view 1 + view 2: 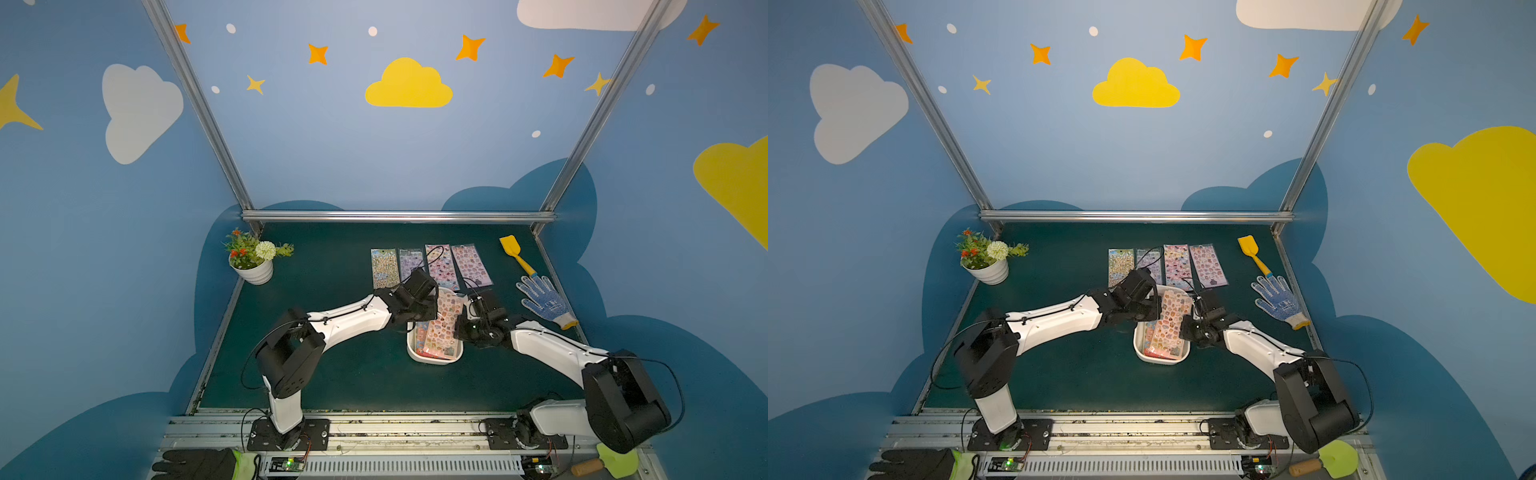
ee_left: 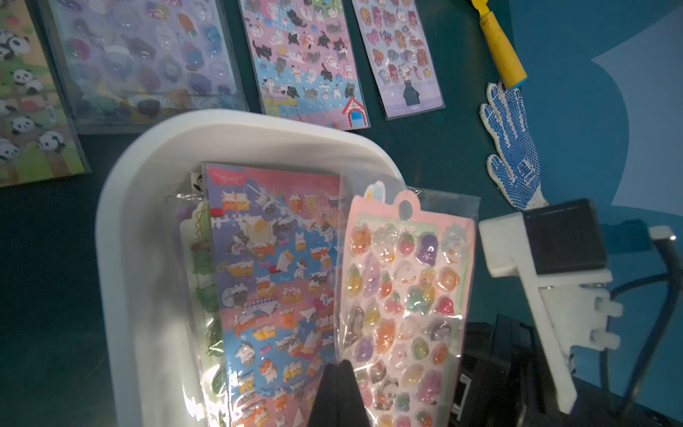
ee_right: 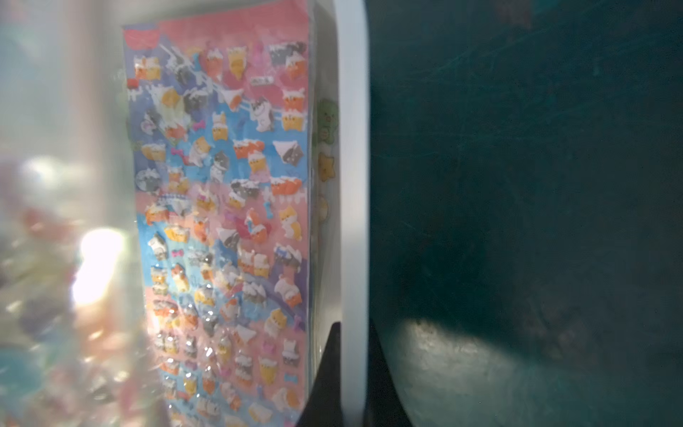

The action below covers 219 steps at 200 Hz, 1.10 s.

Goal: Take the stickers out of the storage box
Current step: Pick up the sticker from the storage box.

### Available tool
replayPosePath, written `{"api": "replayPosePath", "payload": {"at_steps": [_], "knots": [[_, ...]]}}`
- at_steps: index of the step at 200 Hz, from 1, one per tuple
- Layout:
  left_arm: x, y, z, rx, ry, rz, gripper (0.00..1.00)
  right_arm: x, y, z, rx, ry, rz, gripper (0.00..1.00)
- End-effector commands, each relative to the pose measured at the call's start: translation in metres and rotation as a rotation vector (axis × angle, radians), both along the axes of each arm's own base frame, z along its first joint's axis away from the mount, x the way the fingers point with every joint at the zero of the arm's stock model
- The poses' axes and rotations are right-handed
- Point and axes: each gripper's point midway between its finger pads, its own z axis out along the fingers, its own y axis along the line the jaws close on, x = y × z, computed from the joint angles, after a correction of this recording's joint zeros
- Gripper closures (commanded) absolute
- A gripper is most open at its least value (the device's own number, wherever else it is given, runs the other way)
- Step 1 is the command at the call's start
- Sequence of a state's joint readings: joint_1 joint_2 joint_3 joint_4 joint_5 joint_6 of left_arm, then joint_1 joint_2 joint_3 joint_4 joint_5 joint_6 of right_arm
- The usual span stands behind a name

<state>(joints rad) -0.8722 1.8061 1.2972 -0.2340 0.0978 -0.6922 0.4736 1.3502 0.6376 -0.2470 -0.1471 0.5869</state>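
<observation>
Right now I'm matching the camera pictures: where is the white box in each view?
Both top views: box just below mid-picture.
Left wrist: box, curved rim across the middle.
Right wrist: box, rim a straight white band mid-picture.
Shared landmark: the cat sticker sheet inside it.
</observation>
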Motion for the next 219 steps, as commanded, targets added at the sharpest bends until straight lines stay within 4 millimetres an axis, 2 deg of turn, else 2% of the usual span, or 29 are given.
{"api": "replayPosePath", "payload": {"at_steps": [1,34,95,138,187,219], "knots": [[0.0,0.0,0.016,-0.027,-0.03,-0.011,0.96,-0.002,0.004,-0.006,0.008,0.013,0.023,1.0],[0.001,0.009,0.024,-0.007,-0.054,-0.003,0.96,-0.002,0.005,-0.005,0.007,0.012,0.026,1.0],[0.003,0.041,0.038,0.038,-0.09,0.048,0.96,-0.003,0.006,-0.007,0.008,0.021,0.032,1.0],[0.002,0.06,0.063,0.039,-0.143,0.064,0.96,-0.004,0.006,-0.008,0.008,0.026,0.039,1.0],[0.004,0.099,0.095,0.035,-0.211,0.146,0.96,-0.003,0.009,-0.005,0.022,0.02,0.055,1.0],[0.009,0.132,0.11,0.017,-0.228,0.188,0.96,-0.005,0.014,-0.001,0.042,0.014,0.077,1.0]]}}
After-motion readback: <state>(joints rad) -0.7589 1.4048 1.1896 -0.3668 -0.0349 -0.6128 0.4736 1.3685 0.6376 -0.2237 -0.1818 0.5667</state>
